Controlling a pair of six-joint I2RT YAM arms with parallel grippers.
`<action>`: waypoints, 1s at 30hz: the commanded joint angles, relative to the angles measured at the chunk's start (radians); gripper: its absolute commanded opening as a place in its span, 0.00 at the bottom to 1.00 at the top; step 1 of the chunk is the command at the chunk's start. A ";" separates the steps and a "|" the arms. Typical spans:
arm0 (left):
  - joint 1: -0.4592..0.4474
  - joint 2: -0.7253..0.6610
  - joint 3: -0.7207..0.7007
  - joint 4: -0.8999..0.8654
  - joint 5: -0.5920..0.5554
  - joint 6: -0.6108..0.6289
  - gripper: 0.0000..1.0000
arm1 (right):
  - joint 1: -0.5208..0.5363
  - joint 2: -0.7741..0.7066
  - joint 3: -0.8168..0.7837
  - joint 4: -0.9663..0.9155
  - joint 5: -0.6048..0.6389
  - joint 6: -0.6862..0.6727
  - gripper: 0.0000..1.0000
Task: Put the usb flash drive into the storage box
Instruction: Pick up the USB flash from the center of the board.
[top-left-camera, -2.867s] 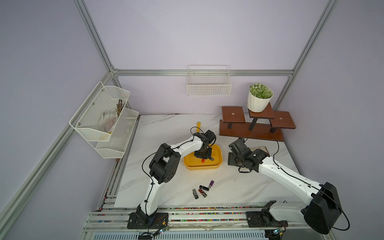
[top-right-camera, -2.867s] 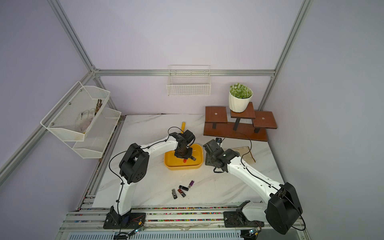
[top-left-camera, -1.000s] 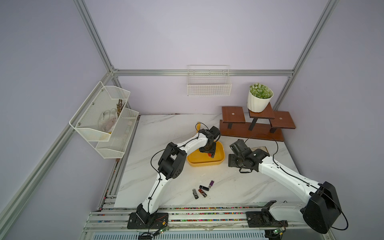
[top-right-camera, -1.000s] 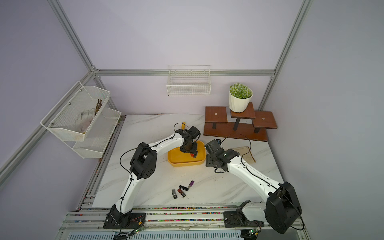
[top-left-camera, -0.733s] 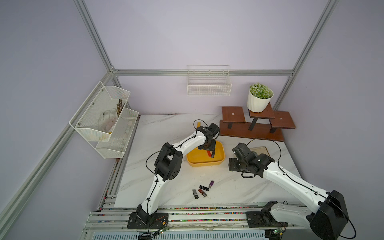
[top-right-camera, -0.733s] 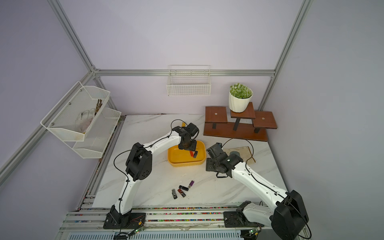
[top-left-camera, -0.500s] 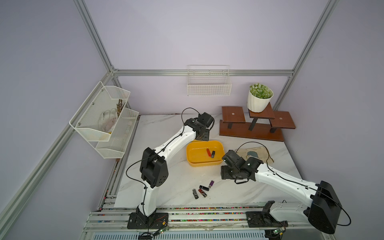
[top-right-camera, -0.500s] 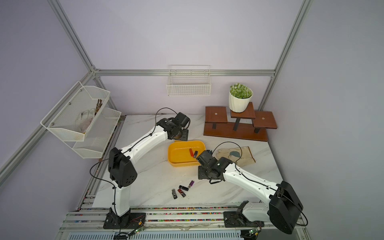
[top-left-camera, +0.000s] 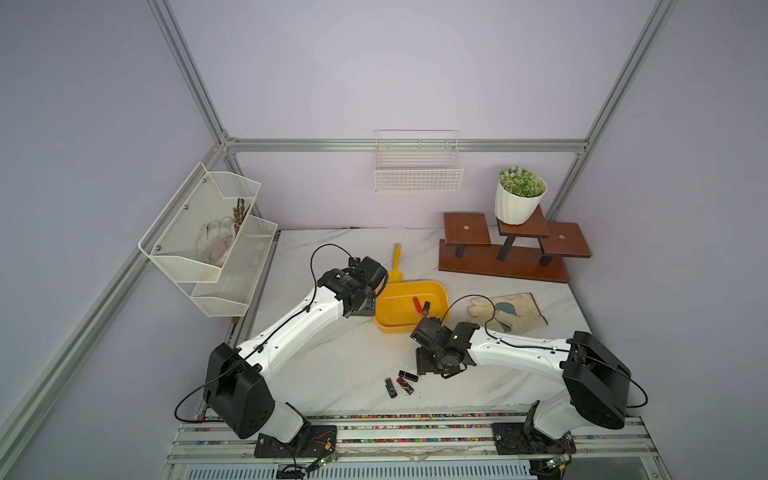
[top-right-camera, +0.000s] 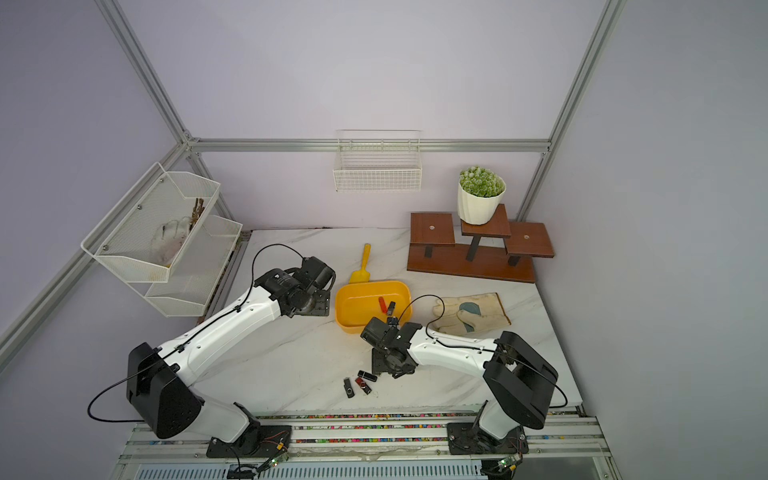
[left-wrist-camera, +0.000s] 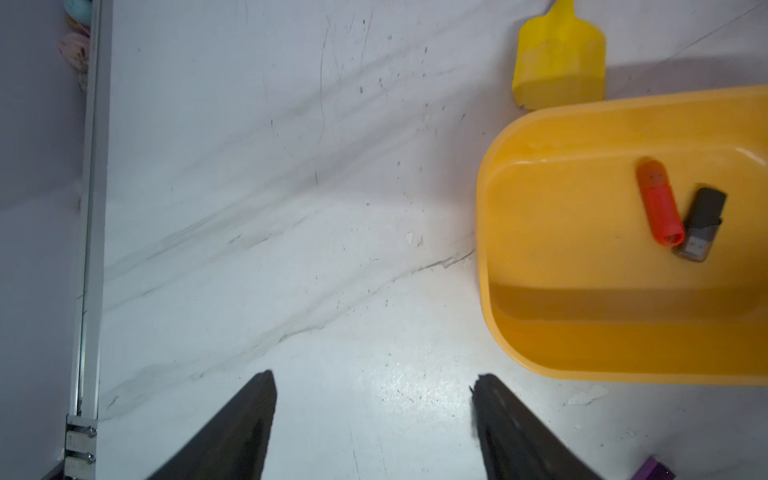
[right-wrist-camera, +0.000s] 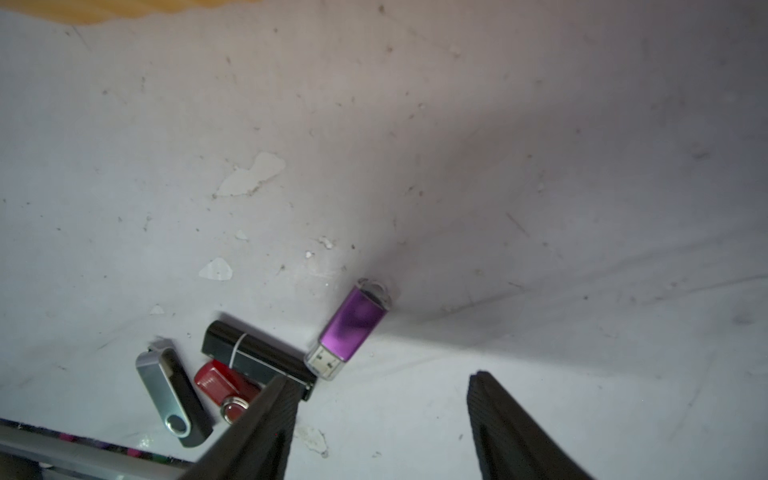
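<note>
In a top view the yellow storage box (top-left-camera: 395, 329) sits mid-frame, and loose flash drives (top-left-camera: 404, 385) lie on the desk (top-left-camera: 332, 365) lower down. In the left wrist view the left claw (left-wrist-camera: 374, 384) is wide and empty. In the right wrist view the right claw (right-wrist-camera: 376, 384) is wide and empty too, close to the purple usb flash drive (right-wrist-camera: 353, 326) (probably small, light, hard, a bit slippery). Pinch its long sides.

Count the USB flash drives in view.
6. Two in the storage box: orange drive, grey drive. Four on the table: purple drive, black drive, red drive, silver swivel drive. Others may be hidden.
</note>
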 joint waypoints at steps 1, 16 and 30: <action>-0.003 -0.060 -0.034 0.024 0.031 -0.052 0.79 | 0.011 0.047 0.023 0.041 0.009 0.037 0.69; -0.004 -0.091 -0.092 0.051 0.059 -0.046 0.79 | 0.043 0.149 0.102 -0.060 0.113 0.057 0.53; -0.003 -0.111 -0.131 0.060 0.080 -0.043 0.79 | 0.057 0.173 0.094 -0.068 0.103 0.069 0.44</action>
